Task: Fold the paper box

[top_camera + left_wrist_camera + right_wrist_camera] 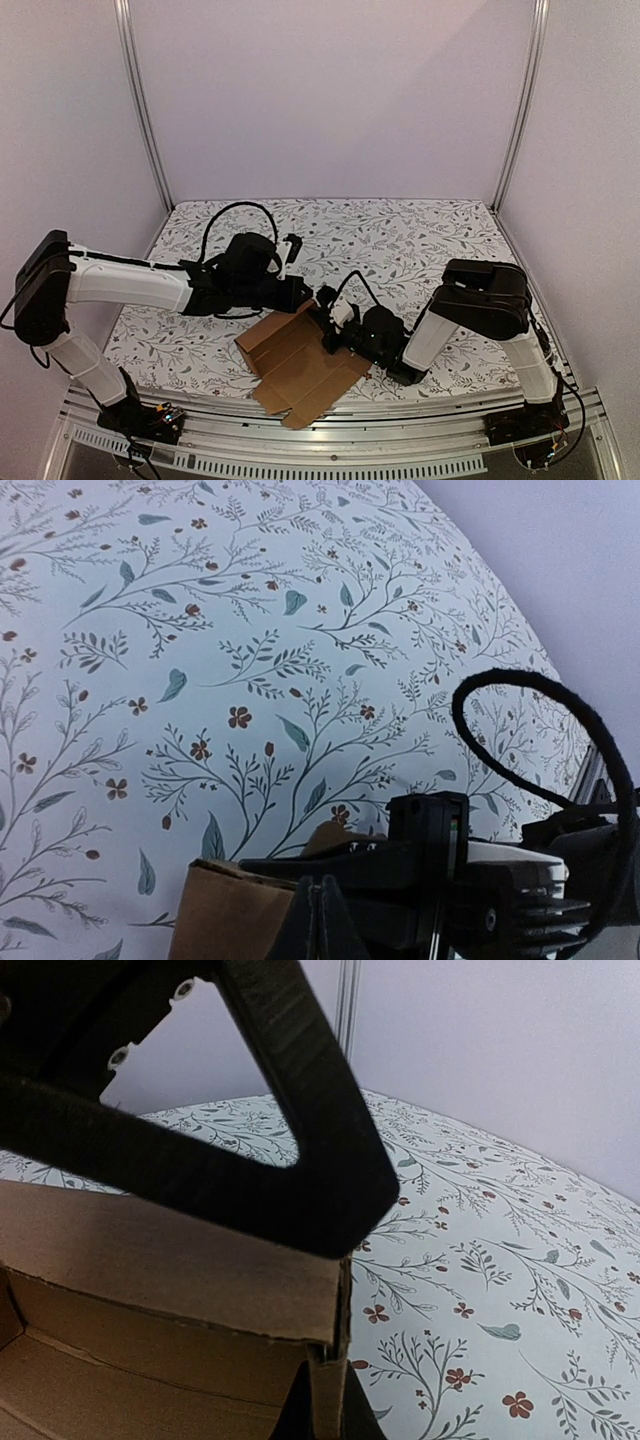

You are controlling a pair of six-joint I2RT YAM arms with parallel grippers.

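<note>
Right gripper (pixel 330 322) is pinching a raised wall of the plain brown cardboard paper box (pixel 300 375), clenched left gripper (pixel 308 294) bracing it, likely keeping the fold upright

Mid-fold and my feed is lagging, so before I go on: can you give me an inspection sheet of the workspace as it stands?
Surface: floral tablecloth, lying flat over the table.
Job's things: paper box, plain brown cardboard, partly folded near the front edge, one wall raised and the other flaps flat.
Clutter: nothing seen.
Grippers: left gripper shut, at the far end of the raised wall, contact unclear; right gripper shut on the paper box's wall edge.
Cables: black cable loop arching above the left wrist; thinner cable looping over the right wrist.
Surroundings: plain pale walls, aluminium posts in the corners, slotted rail along the front.
</note>
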